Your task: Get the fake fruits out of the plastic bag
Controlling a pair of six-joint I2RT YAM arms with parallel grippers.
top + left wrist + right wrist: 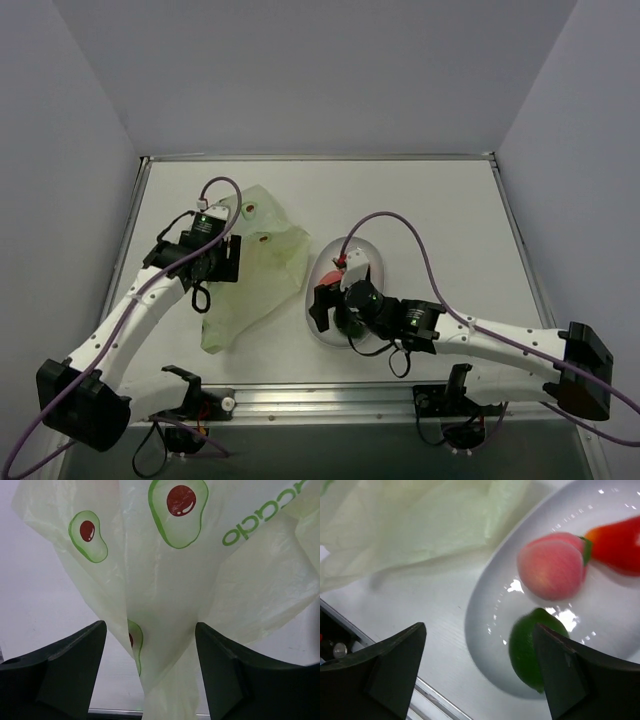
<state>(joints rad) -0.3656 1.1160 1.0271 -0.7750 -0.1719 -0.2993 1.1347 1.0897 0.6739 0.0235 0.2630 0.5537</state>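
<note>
Right now my left gripper [150, 630] reaches forward, jaws spread either side of the bag [170, 580]. My right gripper [480, 630], jaws also spread, hovers over the dish [482, 597] holding a pink fruit [550, 565], red fruit [617, 542] and green fruit [527, 650].

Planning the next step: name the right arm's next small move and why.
Probably close the right gripper: its jaws stand open and empty, and the green fruit lies in the dish close beside one finger.
</note>
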